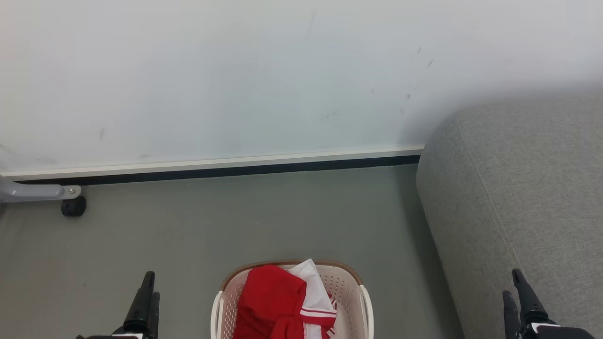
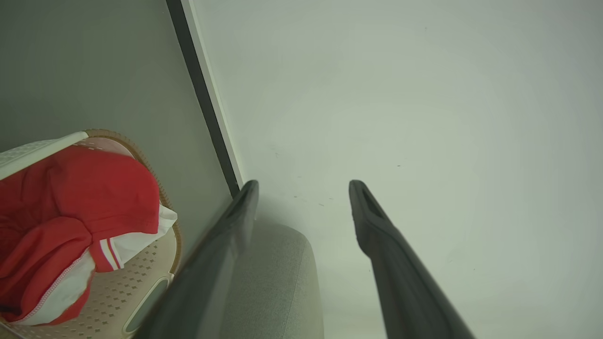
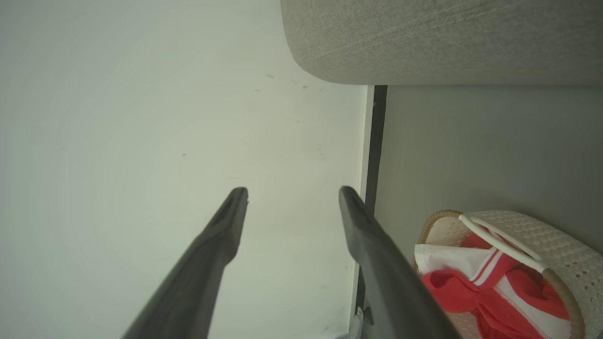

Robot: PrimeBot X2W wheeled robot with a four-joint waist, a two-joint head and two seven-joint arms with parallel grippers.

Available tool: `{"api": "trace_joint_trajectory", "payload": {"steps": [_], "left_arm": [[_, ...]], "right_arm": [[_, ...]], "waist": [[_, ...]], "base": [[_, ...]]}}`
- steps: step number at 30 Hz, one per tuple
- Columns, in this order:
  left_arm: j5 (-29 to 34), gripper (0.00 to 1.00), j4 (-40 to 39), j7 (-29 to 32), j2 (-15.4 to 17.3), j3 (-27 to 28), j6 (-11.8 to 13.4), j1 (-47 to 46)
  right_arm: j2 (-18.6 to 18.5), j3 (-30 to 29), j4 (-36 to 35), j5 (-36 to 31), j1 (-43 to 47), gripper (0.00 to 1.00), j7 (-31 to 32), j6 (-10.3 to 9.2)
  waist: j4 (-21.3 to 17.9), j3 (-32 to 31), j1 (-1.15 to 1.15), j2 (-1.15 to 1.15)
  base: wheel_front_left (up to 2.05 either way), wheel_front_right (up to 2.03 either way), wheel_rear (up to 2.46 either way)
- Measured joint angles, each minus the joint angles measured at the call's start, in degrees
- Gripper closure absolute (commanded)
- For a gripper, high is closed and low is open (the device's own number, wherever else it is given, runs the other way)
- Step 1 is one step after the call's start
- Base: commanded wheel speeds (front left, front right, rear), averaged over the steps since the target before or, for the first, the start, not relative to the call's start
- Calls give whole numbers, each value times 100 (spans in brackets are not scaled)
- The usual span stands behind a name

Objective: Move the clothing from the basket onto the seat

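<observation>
The cream basket (image 1: 364, 301) with a brown rim stands on the floor at the bottom middle of the head view, holding the red and white clothing (image 1: 278, 301). The grey seat (image 1: 523, 197) fills the right side. My left gripper (image 1: 148, 289) rests left of the basket, and my right gripper (image 1: 513, 288) is in front of the seat. Both stand open and empty. The left wrist view has the basket (image 2: 136, 301), clothing (image 2: 80, 207), seat (image 2: 278, 282) and left gripper (image 2: 304, 188). The right wrist view has the basket (image 3: 546, 240), clothing (image 3: 461, 287), seat (image 3: 443, 42) and right gripper (image 3: 292, 194).
A pale wall (image 1: 235, 75) with a white and black baseboard (image 1: 212, 167) runs behind the grey-green floor (image 1: 245, 221). A grey leg with a black caster (image 1: 73, 206) stands at the far left by the wall.
</observation>
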Motion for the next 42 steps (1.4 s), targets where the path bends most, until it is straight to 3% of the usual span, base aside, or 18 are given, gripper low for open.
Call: {"api": "trace_joint_trajectory", "payload": {"steps": [11,17,29,42], "left_arm": [[214,0,-154,-208,3,-144,0,1],[480,0,-264,-332,10,-243,5,1],[1574,0,-565,-566,41,-316,200,2],[3158,0,-834,-887,286,-703,407,26]], "right_arm": [[-2,153,-90,-181,0,0,-203,-10],[-3,253,-174,-482,0,0,-332,-132],[-13,561,-449,-1494,0,0,-573,-361],[-127,1087,-644,-2867,-5,0,-868,-559]], "waist": [[-23,-17,0,0],[-36,-25,0,0],[-55,-34,0,0],[-86,-31,0,0]], "base": [[0,0,0],[0,0,0],[0,0,0],[0,0,0]]}}
